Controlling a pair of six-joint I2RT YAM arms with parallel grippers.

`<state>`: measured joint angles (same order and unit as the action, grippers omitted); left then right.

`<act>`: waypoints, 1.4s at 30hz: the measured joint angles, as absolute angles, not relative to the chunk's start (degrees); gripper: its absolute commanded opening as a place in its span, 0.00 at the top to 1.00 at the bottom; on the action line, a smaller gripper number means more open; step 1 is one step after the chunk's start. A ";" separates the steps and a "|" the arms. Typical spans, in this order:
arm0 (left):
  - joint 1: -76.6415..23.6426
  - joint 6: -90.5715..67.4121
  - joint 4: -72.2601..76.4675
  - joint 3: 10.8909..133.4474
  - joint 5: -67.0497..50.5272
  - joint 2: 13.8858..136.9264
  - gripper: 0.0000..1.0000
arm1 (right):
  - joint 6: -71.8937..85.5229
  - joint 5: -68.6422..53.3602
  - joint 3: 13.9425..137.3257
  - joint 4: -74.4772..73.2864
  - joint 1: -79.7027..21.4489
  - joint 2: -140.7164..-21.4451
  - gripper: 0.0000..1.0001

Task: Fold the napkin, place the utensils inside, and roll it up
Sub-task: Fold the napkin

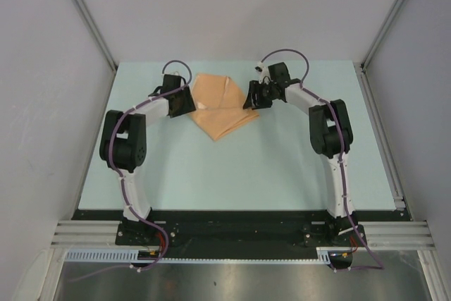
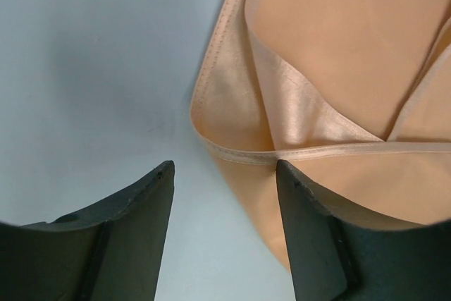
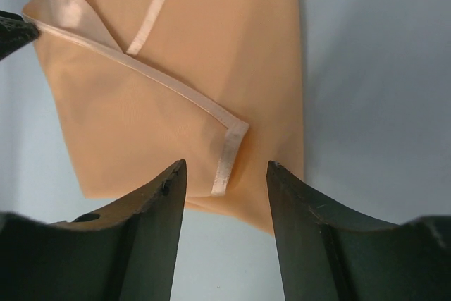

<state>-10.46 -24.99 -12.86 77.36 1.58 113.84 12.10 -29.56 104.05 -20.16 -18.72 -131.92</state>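
The peach-orange napkin point(image 1: 222, 107) lies folded on the pale table at the far middle, between the two arms. My left gripper point(image 1: 184, 101) is open and empty at the napkin's left edge; the left wrist view shows its right finger point(image 2: 310, 230) over the cloth point(image 2: 338, 47) and its left finger over bare table. My right gripper point(image 1: 252, 96) is open and empty at the napkin's right side; the right wrist view shows its fingers straddling a hemmed corner point(image 3: 229, 153) of the cloth point(image 3: 176, 68). The teal utensil is out of view.
The pale green table point(image 1: 239, 174) is walled by grey panels left and right, with metal rails along the sides. A black strip and the arm bases run along the near edge point(image 1: 239, 223).
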 measured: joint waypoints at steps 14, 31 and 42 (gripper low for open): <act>-8.58 -25.52 -12.73 78.11 3.01 115.57 0.37 | 11.60 -29.32 107.50 -20.67 -20.03 -136.11 0.56; -8.49 -25.54 -12.60 78.11 2.17 115.61 0.37 | 17.15 -29.93 103.81 -11.25 -19.88 -136.40 1.00; -8.47 -26.04 -12.34 77.91 1.28 115.42 0.37 | 19.75 -31.53 92.84 -4.12 -18.28 -131.72 1.00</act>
<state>-8.47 -26.04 -12.34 77.91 1.28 115.42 19.75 -31.53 92.84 -4.12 -18.28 -131.72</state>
